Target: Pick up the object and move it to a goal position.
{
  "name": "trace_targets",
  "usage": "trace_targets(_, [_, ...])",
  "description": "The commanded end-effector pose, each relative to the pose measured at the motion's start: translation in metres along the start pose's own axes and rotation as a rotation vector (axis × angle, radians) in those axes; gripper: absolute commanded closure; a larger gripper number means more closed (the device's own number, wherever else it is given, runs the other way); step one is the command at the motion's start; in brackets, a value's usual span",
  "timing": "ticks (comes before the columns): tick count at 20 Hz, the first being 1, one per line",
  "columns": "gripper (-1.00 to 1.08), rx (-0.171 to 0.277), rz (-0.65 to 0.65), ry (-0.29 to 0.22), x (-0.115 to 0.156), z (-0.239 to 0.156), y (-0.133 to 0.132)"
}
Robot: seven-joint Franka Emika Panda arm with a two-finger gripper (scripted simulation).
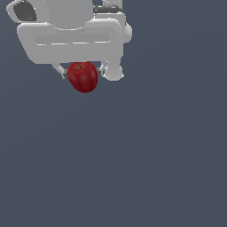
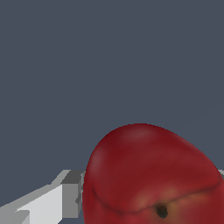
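Simulated test scene, not a real room: a uniform slate-grey backdrop fills both views, without walls, furniture or texture. The flat-shaded white end effector (image 1: pixel 83 71) and the smooth, glossy rendering of the apple (image 1: pixel 83 76) mark it as computer-generated.

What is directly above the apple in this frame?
The white gripper sits over the apple, a finger on each side. Its body leaves the apple's top in view. Nothing shows beneath except plain grey surface.

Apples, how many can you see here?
1. The one dark-red apple sits between the fingers of the white pincer, near the top of the exterior view; the wrist view shows the same apple close up. No others are visible.
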State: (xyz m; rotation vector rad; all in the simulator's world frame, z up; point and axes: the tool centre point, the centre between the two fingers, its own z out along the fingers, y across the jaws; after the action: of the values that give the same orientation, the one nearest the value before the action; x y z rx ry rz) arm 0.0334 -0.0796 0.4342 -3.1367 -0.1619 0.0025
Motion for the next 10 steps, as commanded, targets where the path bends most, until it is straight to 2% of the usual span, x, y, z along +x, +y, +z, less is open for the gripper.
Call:
trace_targets(1, [1.08, -0.001, -0.001, 0.002, 0.001, -0.015, 0.003])
trace_targets(10, [1.08, -0.001, -0.001, 0.002, 0.004, -0.041, 0.011])
